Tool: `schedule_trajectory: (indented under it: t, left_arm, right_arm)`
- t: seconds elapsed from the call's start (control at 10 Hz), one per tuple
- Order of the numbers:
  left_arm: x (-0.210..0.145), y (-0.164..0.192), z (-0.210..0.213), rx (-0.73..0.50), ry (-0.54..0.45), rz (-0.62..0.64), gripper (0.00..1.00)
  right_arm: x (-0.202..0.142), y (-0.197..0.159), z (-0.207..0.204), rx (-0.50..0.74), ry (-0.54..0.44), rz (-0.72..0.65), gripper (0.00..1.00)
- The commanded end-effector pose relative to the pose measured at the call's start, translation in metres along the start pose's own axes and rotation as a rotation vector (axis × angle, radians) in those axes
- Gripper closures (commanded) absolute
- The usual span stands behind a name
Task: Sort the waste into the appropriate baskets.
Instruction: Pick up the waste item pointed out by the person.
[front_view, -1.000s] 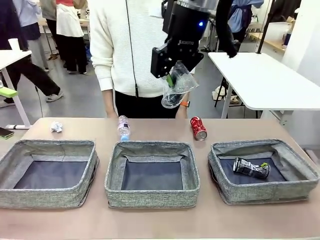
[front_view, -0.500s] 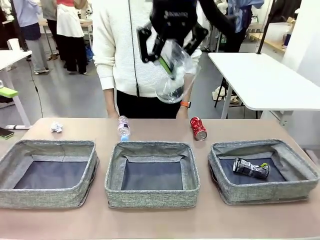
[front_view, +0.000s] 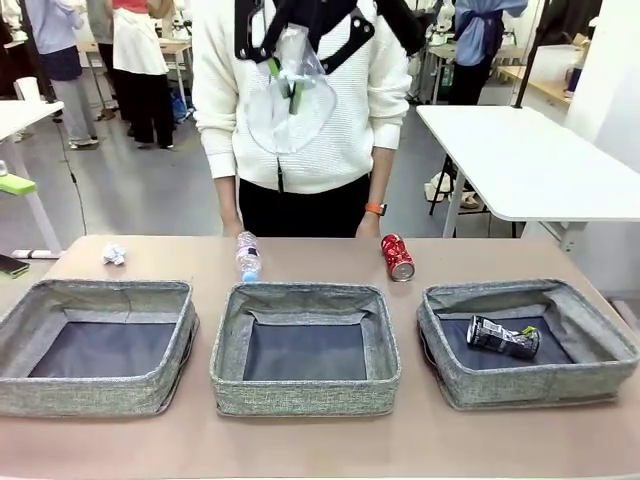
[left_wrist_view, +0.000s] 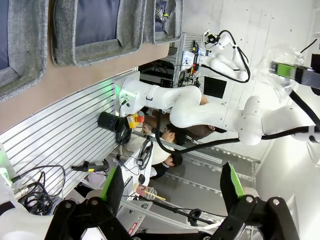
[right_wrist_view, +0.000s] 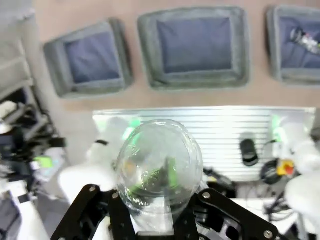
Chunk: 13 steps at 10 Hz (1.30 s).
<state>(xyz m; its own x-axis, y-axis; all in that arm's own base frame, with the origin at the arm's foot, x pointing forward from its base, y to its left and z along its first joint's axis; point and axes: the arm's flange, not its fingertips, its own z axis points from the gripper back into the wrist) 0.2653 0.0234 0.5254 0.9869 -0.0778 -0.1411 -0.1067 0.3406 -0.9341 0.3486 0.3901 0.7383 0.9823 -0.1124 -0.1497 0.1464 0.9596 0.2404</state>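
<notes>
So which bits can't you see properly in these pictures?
- Front view: the top edge cuts off most of the right gripper holding the clear plastic cup.
- Front view: print on the crushed can is too small to read.
- Right wrist view: everything is blurred, and the right edge cuts off one basket.
- Left wrist view: the top edge cuts off the baskets.

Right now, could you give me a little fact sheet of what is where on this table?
Right jaws: shut on clear plastic cup, high above the table
Left jaws: open, holding nothing
Right basket: crushed black-white can inside
Middle basket: nothing inside
Left basket: nothing inside
Beyond the baskets: crumpled white paper ball, clear plastic bottle, red can
Person: standing at far side
</notes>
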Motion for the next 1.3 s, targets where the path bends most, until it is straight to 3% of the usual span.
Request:
schedule_trajectory:
  t: [0.0, 0.3, 0.4, 1.2]
  left_arm:
    - [-0.0017, -0.0012, 0.0007, -0.019, 0.005, -0.020, 0.00]
    - [-0.0017, -0.0012, 0.0007, -0.019, 0.005, -0.020, 0.00]
    - [-0.0017, -0.0012, 0.0007, -0.019, 0.005, -0.020, 0.00]
    - [-0.0017, -0.0012, 0.0007, -0.019, 0.005, -0.020, 0.00]
  right_arm:
    - [-0.0162, -0.0033, 0.0131, 0.090, -0.037, -0.109, 0.95]
    - [-0.0097, -0.0042, 0.0126, 0.011, -0.048, -0.128, 0.95]
    - [-0.0119, -0.0022, 0.0225, 0.066, -0.042, -0.089, 0.95]
    - [-0.0119, -0.0022, 0.0225, 0.066, -0.042, -0.089, 0.95]
